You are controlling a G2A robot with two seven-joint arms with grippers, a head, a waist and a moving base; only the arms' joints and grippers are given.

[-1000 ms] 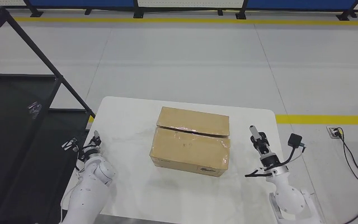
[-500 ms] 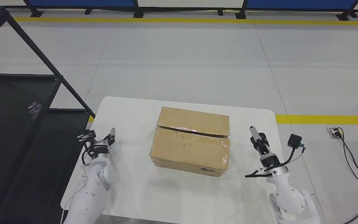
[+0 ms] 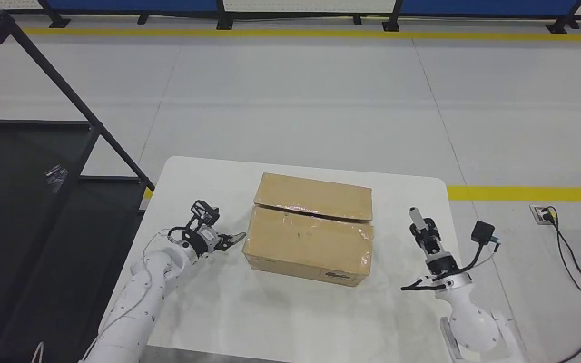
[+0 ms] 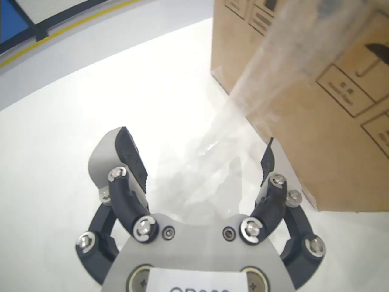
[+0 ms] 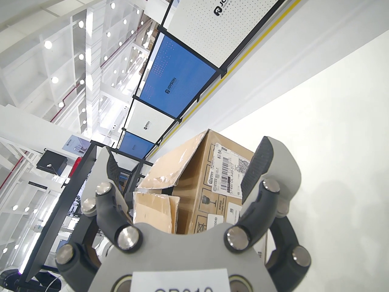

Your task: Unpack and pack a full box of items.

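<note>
Between the spread jaws of the left gripper (image 4: 197, 141), which is held wide and grips nothing, a loose strip of clear tape (image 4: 249, 98) is seen. It runs from the table (image 3: 209, 181) just ahead of the gripper up the end face of the box (image 4: 304, 92). Whether the strip is touched by either pad cannot be told. The cardboard box is set just beside this gripper, a little ahead and to one side, with its top flaps slightly raised and a gap open along the seam.

The step in hand is judged to be freeing the tape so that the box can be opened. It is likely done best if the strip is centred deep between the pads before they are closed, since thin film may slip from a shallow pinch. The pull should then be kept low and away from the box end, so that the tape is peeled rather than the box dragged.

Farther off, past the opposite end of the box, the right gripper (image 5: 185, 153) is likewise held wide and empty, clear of the cardboard. The box could be steadied from there if it is seen to slide.
</note>
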